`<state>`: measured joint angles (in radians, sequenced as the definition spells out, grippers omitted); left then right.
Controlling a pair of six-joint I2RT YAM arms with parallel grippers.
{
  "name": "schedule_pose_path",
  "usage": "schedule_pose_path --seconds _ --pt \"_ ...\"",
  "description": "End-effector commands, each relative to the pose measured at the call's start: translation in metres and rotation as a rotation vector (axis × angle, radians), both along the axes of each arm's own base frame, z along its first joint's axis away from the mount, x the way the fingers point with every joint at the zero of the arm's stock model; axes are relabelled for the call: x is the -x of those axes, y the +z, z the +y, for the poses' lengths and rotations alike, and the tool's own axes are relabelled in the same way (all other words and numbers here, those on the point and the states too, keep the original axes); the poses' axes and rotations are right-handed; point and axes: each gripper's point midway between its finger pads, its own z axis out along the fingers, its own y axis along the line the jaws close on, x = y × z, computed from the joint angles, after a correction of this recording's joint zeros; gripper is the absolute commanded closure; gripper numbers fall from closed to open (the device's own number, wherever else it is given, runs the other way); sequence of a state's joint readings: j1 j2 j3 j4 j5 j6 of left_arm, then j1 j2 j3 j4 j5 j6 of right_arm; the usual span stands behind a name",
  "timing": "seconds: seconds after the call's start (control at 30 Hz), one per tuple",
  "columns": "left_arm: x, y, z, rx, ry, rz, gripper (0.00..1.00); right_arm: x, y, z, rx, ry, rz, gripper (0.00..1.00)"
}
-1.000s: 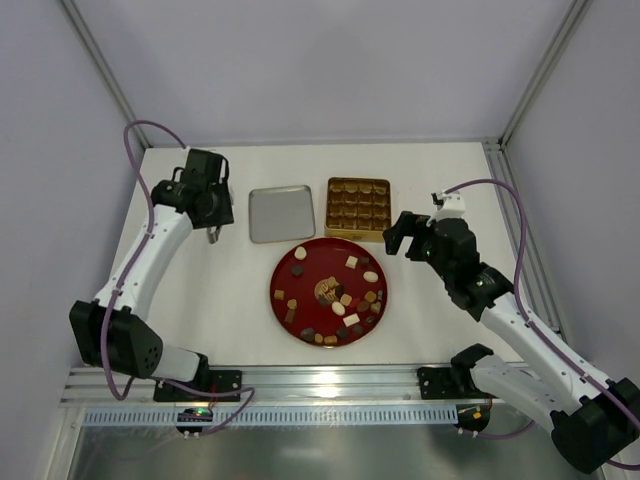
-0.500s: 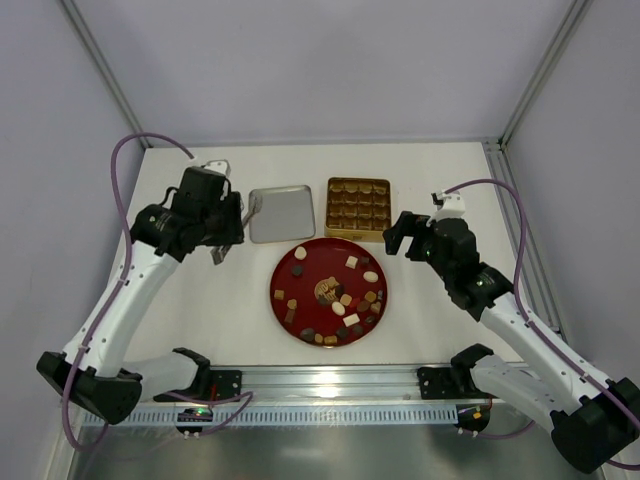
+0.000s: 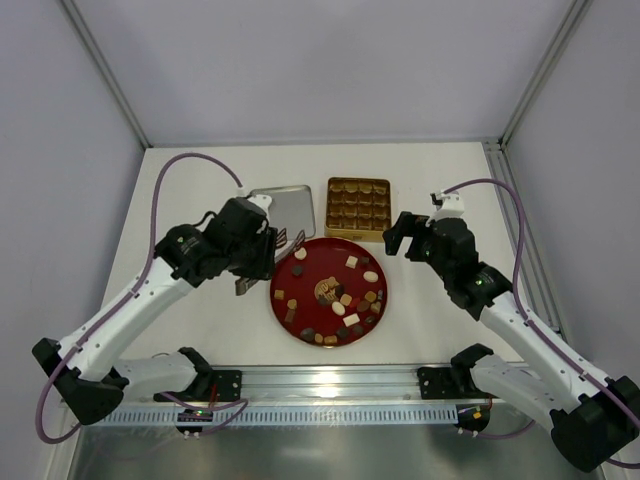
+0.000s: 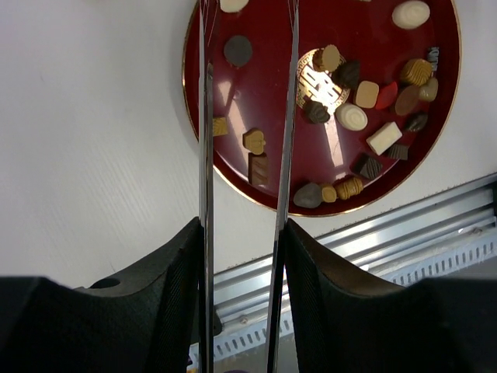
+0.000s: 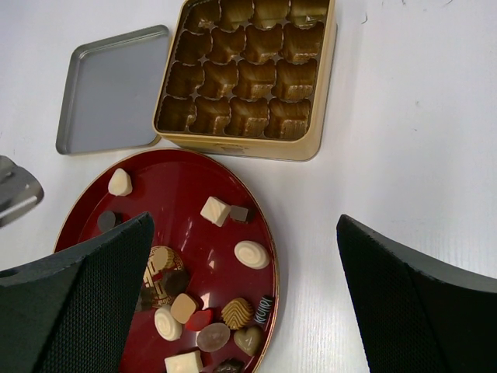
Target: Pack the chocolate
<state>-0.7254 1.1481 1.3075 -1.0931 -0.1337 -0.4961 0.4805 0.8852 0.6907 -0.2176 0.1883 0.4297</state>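
Several small chocolates in dark brown, caramel and cream lie on a round red plate. They also show in the left wrist view and the right wrist view. The gold tin behind the plate has empty cells. My left gripper is shut on metal tongs. In its wrist view the gripper holds the two tong blades out over the plate's left part, slightly apart. My right gripper is open and empty above the plate's right edge.
The tin's grey lid lies upside down left of the tin, just behind my left gripper; it also shows in the right wrist view. An aluminium rail runs along the near table edge. White walls enclose the table.
My left arm has swung from the back left beside the lid to the plate's left edge, carrying the tongs. The right arm has not moved.
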Motion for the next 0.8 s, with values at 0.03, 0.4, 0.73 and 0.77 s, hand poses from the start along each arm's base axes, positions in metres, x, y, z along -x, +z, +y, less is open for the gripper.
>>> schedule_pose_path --seconds 0.03,0.4,0.73,0.77 --pt "0.008 -0.013 -0.011 -0.008 -0.010 0.014 0.56 -0.002 0.008 -0.003 -0.018 -0.026 -0.025 0.00" --pt "0.015 -0.041 -0.017 -0.036 -0.025 0.065 0.57 0.000 0.003 -0.003 -0.019 -0.027 -0.016 0.00" --pt "0.008 -0.059 -0.017 -0.109 -0.020 0.082 0.57 0.001 0.000 -0.003 -0.023 -0.025 -0.015 0.00" --pt "0.007 -0.060 -0.017 -0.114 -0.018 0.083 0.57 0.001 0.001 -0.003 -0.023 -0.026 -0.017 0.00"
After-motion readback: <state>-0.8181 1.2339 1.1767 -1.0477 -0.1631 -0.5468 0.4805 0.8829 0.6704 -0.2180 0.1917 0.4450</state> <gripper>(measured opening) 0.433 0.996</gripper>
